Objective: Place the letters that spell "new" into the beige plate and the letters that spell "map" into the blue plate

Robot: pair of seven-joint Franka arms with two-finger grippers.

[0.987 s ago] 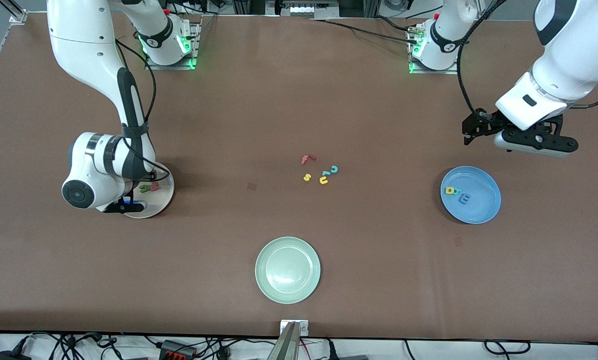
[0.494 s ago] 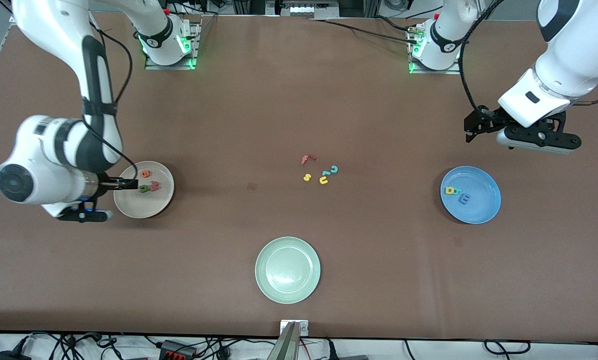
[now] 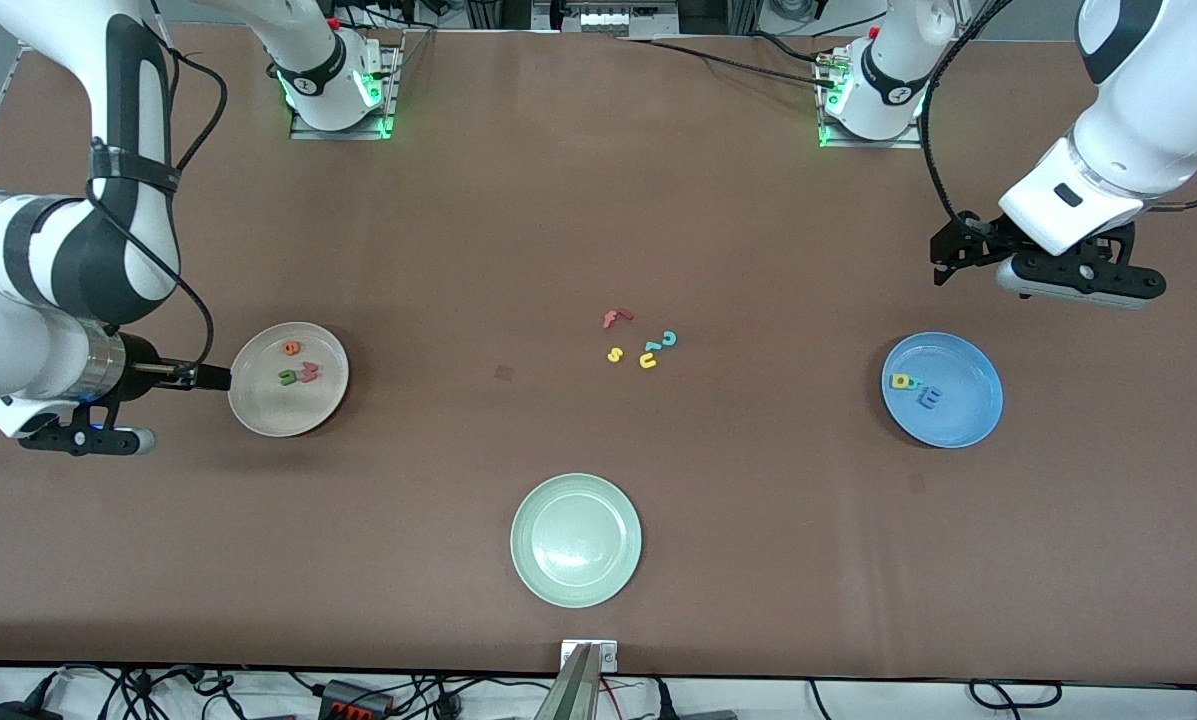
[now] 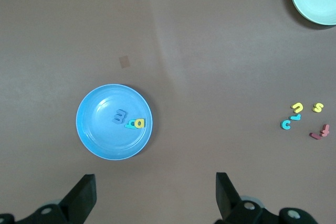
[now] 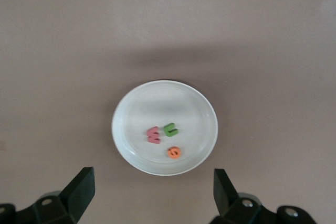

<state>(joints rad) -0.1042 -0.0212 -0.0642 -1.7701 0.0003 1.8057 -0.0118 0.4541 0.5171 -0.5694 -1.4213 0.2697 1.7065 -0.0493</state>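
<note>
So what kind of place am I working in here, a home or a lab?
Most likely a robotics lab bench. Two arm bases are bolted to a brown table with lit green indicators, loose cables and power strips run along its edge, and the only props are foam letters and three plates.

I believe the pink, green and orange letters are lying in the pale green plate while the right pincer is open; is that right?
Not quite: those three letters lie in the beige plate, as the right wrist view shows. The pale green plate holds nothing. The right pincer is indeed open.
</note>
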